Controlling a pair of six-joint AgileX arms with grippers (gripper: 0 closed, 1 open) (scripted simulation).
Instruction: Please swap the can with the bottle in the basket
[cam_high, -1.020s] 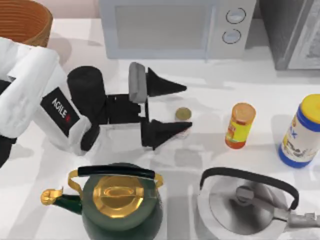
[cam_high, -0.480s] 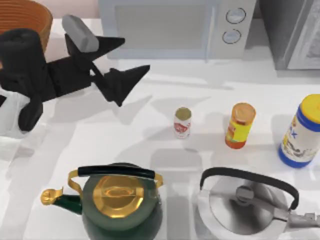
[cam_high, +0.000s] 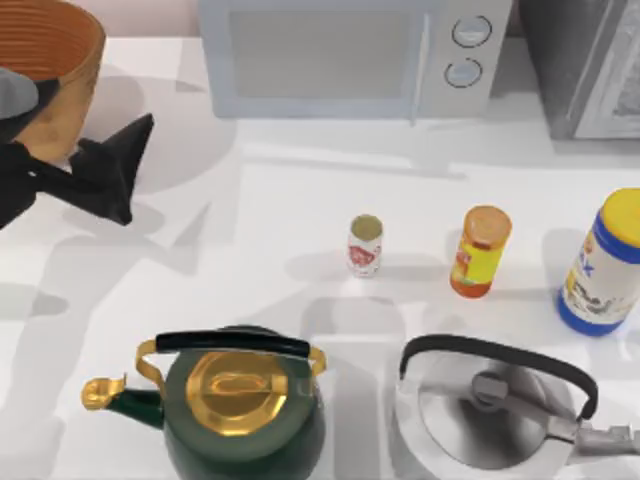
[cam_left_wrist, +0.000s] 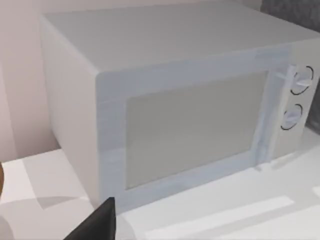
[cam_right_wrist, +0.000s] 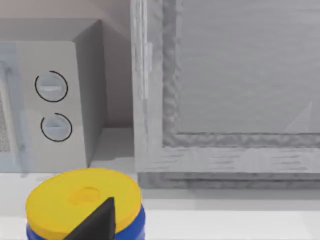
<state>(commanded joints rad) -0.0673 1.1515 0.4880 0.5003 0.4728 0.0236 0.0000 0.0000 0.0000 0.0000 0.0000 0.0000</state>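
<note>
The small white can (cam_high: 365, 245) with red markings stands upright on the table near the middle. The orange-yellow bottle (cam_high: 480, 251) stands on the table just right of it. The woven basket (cam_high: 62, 75) sits at the far left corner, and the visible part of its inside holds nothing. My left gripper (cam_high: 90, 150) hovers at the table's left edge beside the basket, open and holding nothing, far from the can. One black finger (cam_high: 108, 172) shows plainly, and its tip (cam_left_wrist: 100, 225) appears in the left wrist view. A fingertip (cam_right_wrist: 97, 220) of my right gripper sits above a yellow lid.
A white microwave (cam_high: 340, 55) stands along the back, with a grey appliance (cam_high: 590, 60) at the back right. A green and gold kettle (cam_high: 240, 400) and a steel kettle (cam_high: 500, 410) occupy the front. A blue jar with a yellow lid (cam_high: 605, 265) stands at the right edge.
My left gripper has drawn back from around the can, up and leftward to the basket's side. The can stays upright on the table where the fingers were.
</note>
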